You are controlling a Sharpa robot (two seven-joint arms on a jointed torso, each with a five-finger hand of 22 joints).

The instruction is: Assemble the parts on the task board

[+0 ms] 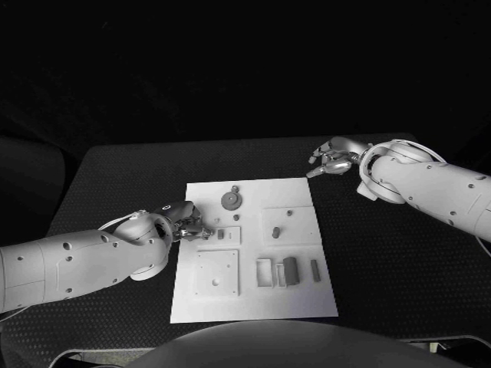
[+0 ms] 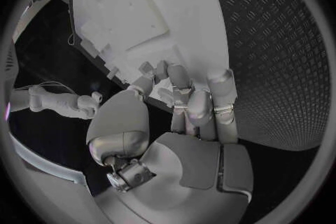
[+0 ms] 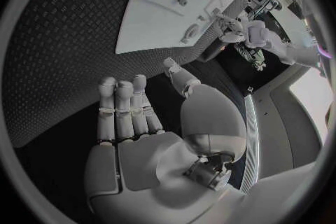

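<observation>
The left hand (image 1: 177, 221) is working at the task board (image 1: 253, 307)'s left edge, grip impossible to tell, while the right hand (image 1: 332, 159) is hovering far right, fingers loosely spread, holding nothing.

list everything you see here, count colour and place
table: one, black, textured top, under everything
task board: one, white, middle of the table
round part: one, grey, on the board's far end
pegs: two, grey, small, in the raised square right of the board's middle
bar parts: a few, grey, side by side on the board's near right; exact count unclear
square plate: one, white, raised, near left of the board
left hand: one, silver, at the board's left edge, fingertips over the board by a small part; whether it holds it is unclear
right hand: one, silver, over bare table beyond the board's far right corner, holding nothing
</observation>
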